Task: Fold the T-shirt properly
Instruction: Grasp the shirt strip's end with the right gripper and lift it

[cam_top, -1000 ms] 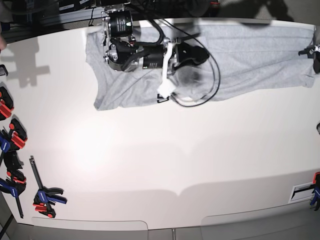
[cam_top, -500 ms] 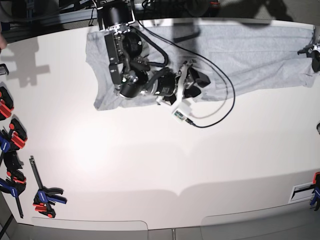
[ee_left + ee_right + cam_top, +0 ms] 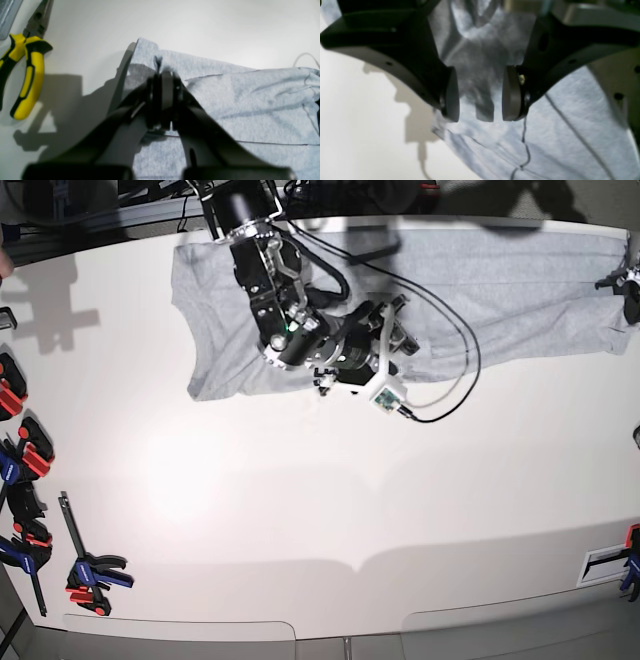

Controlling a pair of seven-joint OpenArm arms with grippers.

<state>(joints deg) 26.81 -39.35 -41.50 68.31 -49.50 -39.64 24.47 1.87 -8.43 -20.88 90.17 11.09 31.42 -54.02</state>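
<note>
Since the earlier base frame your right arm has swung down and out across the T-shirt (image 3: pixel 480 290), and its claw, the right gripper (image 3: pixel 480 93), has gone from near-closed to spread. Jaws now stand apart w/ nothing between the pads; only grey cloth shows beyond the gap.

Landmark = the shirt's lower folded edge in base view. Shirt lies as a long band across the far side of the table (image 3: pixel 300 500), long axis running left-right in base view, from the sleeve end under your right arm to the far end at the left gripper (image 3: pixel 162 75). Left gripper is shut and empty above that far-end corner, pads tight w/ no fabric between them. Yellow-handled pliers (image 3: pixel 25 75) lie on the table well apart from that corner, clear of the cloth.

Relation that matters: right claw hangs just over the lower edge, roughly mid-band. In the wrist view the edge shows just beside one pad, w/ bare table past it. Whether the pads touch the cloth, can't tell.

Right arm is nearer this edge, so it's prob. the one to take it; the jaws would need to drop astride the hem, not flat on the panel.
</note>
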